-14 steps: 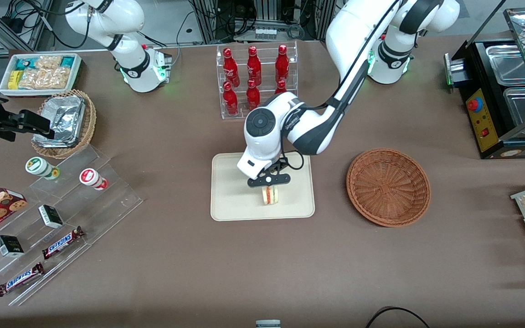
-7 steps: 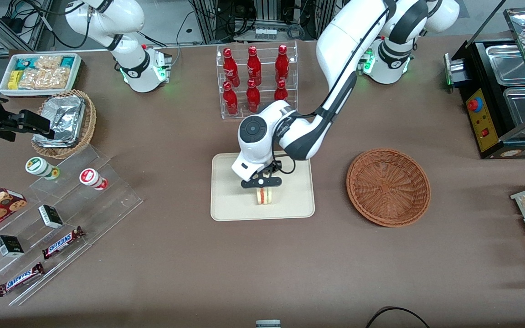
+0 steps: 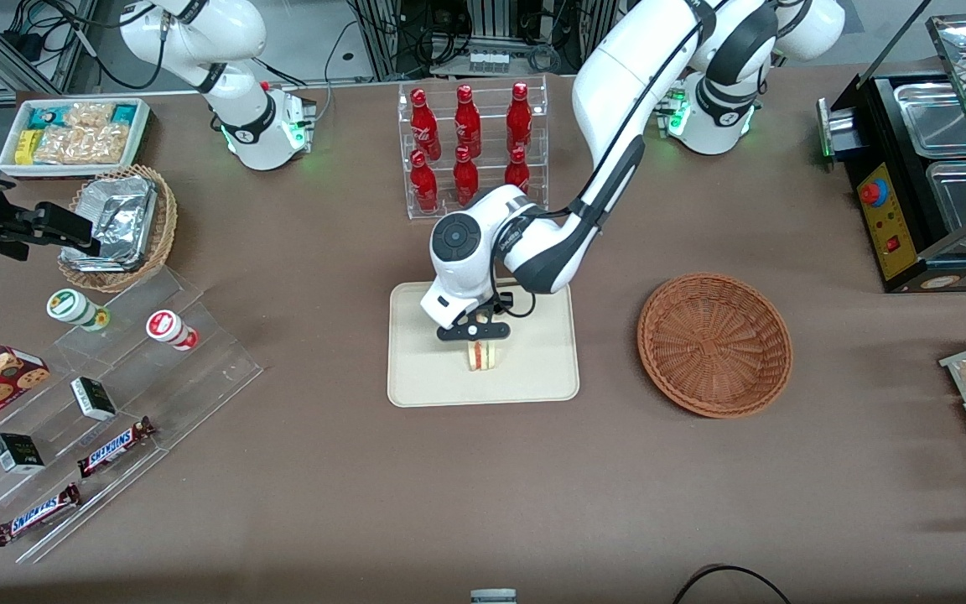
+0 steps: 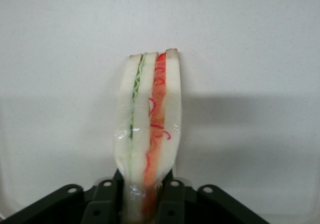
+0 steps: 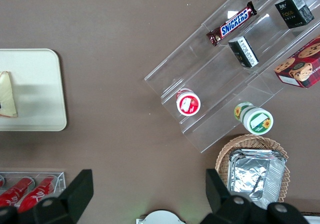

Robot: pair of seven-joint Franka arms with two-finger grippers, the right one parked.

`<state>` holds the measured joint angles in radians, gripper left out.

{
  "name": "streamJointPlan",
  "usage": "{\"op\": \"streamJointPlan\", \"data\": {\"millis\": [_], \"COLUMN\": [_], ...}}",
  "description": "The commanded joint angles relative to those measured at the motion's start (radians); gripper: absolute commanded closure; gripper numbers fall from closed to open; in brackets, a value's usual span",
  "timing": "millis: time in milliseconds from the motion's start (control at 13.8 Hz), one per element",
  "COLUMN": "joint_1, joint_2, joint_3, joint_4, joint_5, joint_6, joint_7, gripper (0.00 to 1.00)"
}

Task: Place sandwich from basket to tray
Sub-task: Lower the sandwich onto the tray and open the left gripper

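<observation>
The sandwich is a pale bread wedge with a red-orange and green filling. It stands on edge over the middle of the cream tray, held by my left gripper, which is shut on it from above. In the left wrist view the sandwich sits squeezed between the black fingers with the tray surface close below it. I cannot tell whether it touches the tray. The reddish-brown wicker basket lies empty beside the tray, toward the working arm's end. The right wrist view shows the sandwich on the tray.
A clear rack of red bottles stands farther from the front camera than the tray. A clear stepped stand with snacks, a tan basket of foil and a white snack bin lie toward the parked arm's end. A black food warmer is at the working arm's end.
My left gripper has carried the sandwich a little way across the tray toward the parked arm's end and slightly farther from the front camera, still shut on it.
</observation>
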<state>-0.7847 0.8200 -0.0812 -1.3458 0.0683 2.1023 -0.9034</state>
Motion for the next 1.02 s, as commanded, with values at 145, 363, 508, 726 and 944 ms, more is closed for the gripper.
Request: {"op": "streamJointPlan", "data": {"millis": [145, 363, 508, 726, 944], "joint_1": [-0.004, 0.039, 0.090, 0.168, 0.269], "joint_2": [-0.071, -0.201, -0.287, -0.454, -0.625], "joint_3": [0.015, 0.018, 0.018, 0.018, 0.017], "joint_4": [0.030, 0.017, -0.002, -0.106, -0.240], "joint_5": [0.022, 0.015, 0.019, 0.022, 0.016], "joint_6": [-0.069, -0.174, -0.232, -0.267, -0.317], "joint_7": [-0.003, 0.000, 0.015, 0.085, 0.222], "gripper": [0.00, 0.00, 0.00, 0.00, 0.00]}}
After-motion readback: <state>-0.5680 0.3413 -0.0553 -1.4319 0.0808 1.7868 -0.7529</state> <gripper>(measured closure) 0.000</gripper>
